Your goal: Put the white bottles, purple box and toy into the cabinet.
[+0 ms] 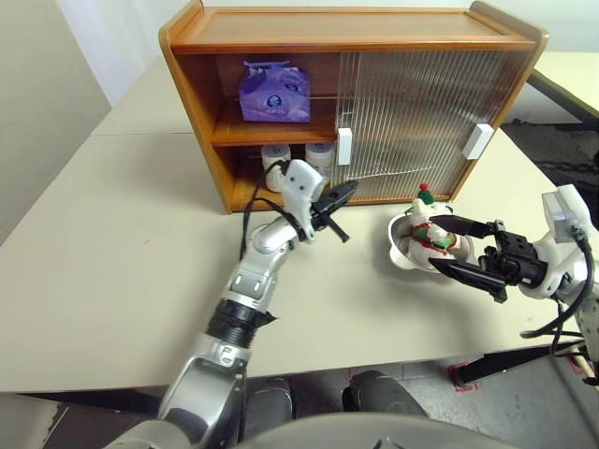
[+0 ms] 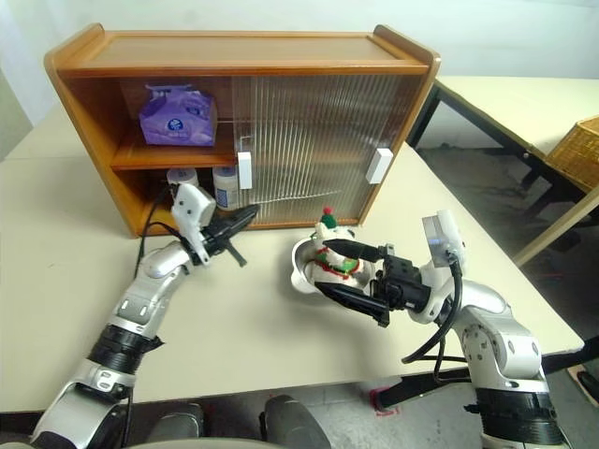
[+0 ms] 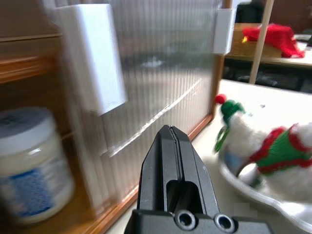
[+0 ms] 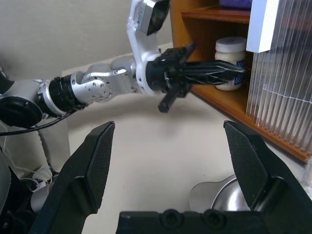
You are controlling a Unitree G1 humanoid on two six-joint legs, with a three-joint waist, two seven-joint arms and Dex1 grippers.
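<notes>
The wooden cabinet (image 1: 356, 42) stands at the back of the table with its left side open. The purple box (image 1: 273, 94) lies on the upper shelf. Two white bottles (image 1: 276, 157) (image 1: 320, 154) stand on the lower shelf. My left gripper (image 1: 348, 192) is shut and empty, pointing rightward just in front of the lower shelf, near the door handle (image 3: 95, 58). The toy (image 1: 429, 227) sits in its silver dish (image 1: 401, 245) on the table right of it. My right gripper (image 1: 435, 243) is open, its fingers above the dish.
Both ribbed sliding doors cover the cabinet's right side, with white handles (image 1: 343, 145) (image 1: 478, 141). The table's front edge runs close below my arms. A second table and a wicker basket (image 2: 580, 150) stand to the right.
</notes>
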